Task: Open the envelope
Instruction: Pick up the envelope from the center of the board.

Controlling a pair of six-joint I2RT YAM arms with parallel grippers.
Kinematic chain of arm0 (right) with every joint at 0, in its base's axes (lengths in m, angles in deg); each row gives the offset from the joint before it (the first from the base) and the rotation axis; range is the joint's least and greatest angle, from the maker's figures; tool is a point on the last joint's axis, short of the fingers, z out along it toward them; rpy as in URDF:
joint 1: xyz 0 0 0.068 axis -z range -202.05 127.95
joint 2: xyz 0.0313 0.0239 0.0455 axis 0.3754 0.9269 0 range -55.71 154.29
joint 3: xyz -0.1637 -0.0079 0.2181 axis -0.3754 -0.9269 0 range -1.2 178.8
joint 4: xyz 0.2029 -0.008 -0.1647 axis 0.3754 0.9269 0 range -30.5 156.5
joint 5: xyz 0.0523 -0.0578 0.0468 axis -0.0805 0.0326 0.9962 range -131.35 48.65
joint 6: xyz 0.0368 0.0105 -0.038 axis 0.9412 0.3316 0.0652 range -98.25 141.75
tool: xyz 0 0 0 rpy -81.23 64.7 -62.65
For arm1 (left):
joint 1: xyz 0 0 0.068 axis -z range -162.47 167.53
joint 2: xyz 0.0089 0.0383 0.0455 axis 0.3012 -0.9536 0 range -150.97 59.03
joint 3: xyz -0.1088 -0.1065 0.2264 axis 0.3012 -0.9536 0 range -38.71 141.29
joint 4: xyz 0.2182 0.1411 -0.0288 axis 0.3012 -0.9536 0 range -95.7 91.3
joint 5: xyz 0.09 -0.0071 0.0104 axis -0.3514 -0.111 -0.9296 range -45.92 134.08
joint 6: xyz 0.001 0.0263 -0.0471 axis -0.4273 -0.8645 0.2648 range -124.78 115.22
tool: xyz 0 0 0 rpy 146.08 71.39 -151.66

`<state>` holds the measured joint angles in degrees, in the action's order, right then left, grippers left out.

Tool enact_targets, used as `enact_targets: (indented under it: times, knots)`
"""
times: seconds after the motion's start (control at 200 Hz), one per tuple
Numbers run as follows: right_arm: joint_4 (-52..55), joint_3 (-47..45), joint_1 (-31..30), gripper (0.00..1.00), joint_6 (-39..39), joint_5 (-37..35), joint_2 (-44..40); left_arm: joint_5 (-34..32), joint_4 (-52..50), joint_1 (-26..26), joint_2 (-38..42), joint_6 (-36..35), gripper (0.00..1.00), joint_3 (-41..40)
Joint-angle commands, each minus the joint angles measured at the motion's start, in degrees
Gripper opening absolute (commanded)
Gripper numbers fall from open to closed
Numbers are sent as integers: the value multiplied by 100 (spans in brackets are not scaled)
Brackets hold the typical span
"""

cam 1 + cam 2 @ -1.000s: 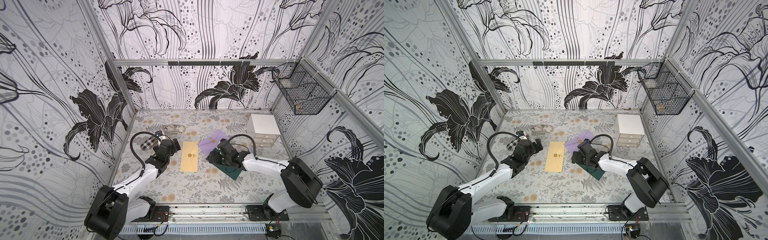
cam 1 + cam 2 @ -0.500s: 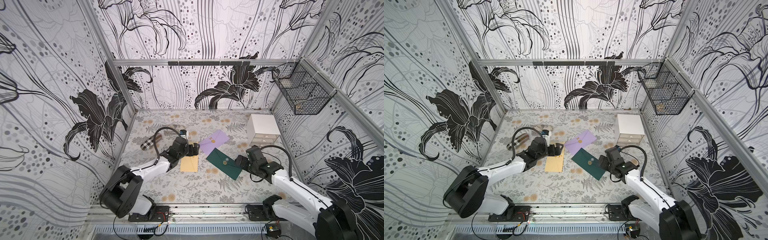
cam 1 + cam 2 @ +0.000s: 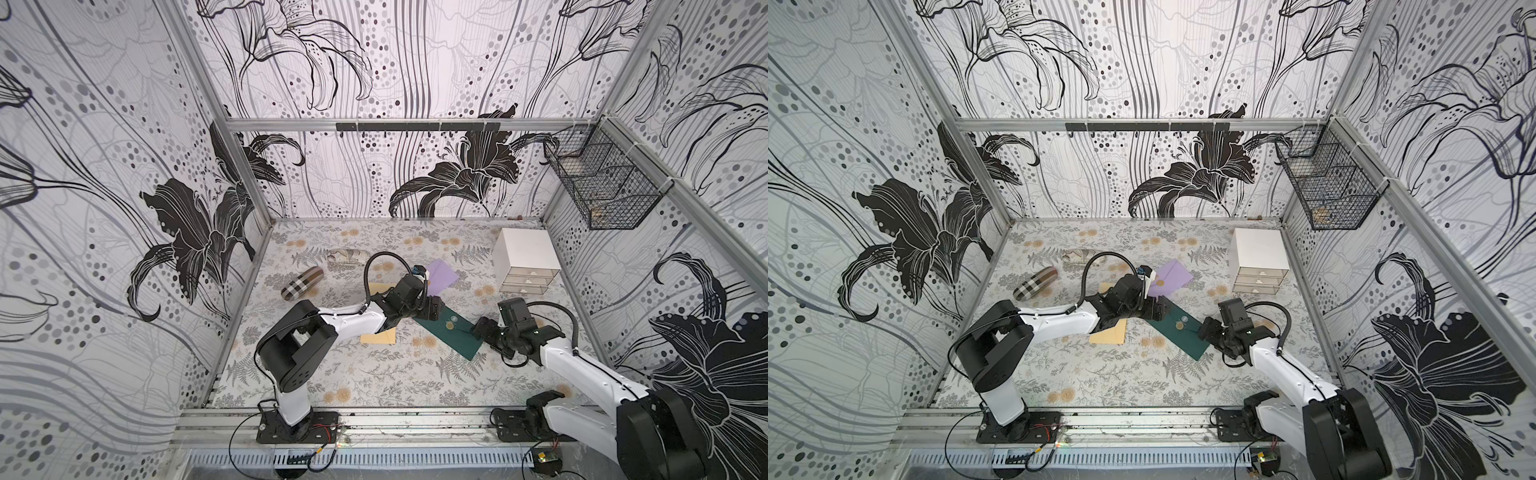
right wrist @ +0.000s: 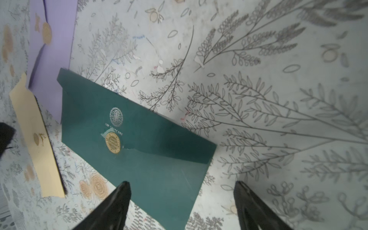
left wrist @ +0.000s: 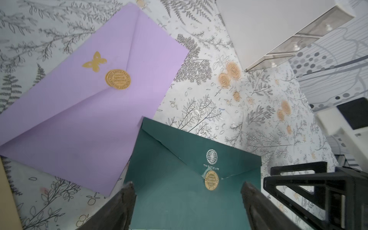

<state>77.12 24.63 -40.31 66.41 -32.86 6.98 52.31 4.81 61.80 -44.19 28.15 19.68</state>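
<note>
Left wrist view: green envelope (image 5: pixel 179 199) lies flat mid-surface, flap down under its gold seal (image 5: pixel 211 181). Left end effector (image 5: pixel 188 186) and right end effector (image 4: pixel 181 184) are both spread over it, pinching nothing. Judged: opening not yet begun.

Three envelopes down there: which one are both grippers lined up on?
The dark green envelope: the open left gripper and open right gripper both frame it, at opposite ends. The lilac envelope and tan envelope lie outside their jaws.
</note>
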Motion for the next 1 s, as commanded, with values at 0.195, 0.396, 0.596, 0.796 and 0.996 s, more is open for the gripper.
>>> enact_targets:
  times: [0.195, 0.396, 0.596, 0.796, 0.996]
  knots:
    - [-726, -336, 116, 81, 577, 189, 145, 17, -203, 3, -451, 180, 86, 313]
    - [-919, -380, 182, 80, 836, 90, 216, -5, -219, 3, -650, 274, 84, 347]
    - [-961, -411, 191, 80, 1108, -127, 236, -14, -228, 11, -759, 328, 83, 348]
    - [-691, -401, 207, 83, 1235, -491, 146, -67, -298, 20, -772, 329, 83, 340]
    - [-1117, -398, 201, 85, 1109, -206, 498, -76, -322, 20, -821, 354, 83, 356]
